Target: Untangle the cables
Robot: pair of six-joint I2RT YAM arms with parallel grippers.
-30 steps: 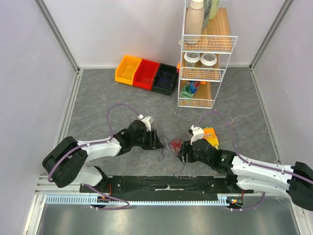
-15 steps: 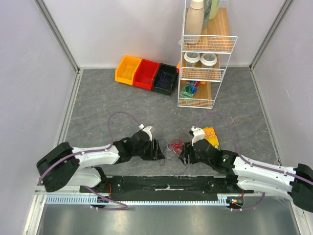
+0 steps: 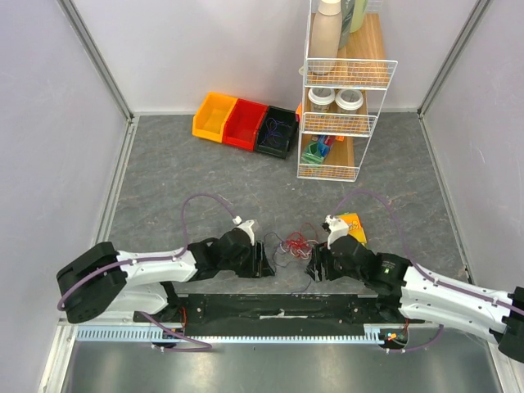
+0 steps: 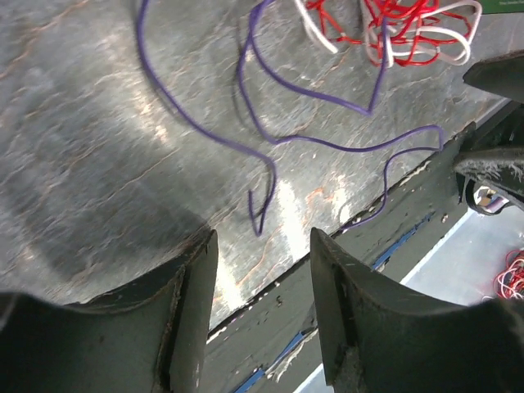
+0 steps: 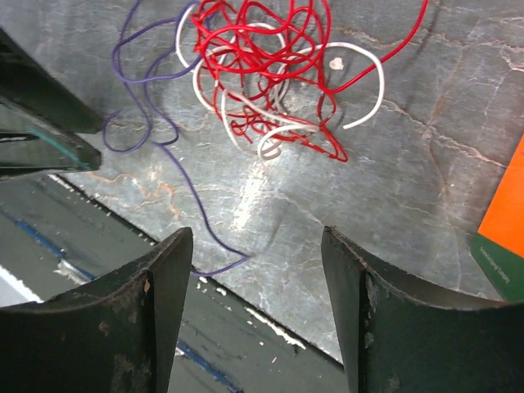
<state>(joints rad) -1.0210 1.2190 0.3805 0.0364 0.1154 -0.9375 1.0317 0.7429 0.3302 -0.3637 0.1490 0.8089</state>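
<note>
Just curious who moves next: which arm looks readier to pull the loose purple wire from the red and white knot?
Left, probably. The purple wire ends just ahead of the open left pincer; the open right pincer faces the red-white knot instead.

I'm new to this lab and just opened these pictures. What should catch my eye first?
A knot of red and white cables lies on the grey table near its front edge, with a loose purple cable trailing from it. The left arm and right arm flank it, jaws open and empty. At the back stand orange, red and black bins and a wire rack.
</note>
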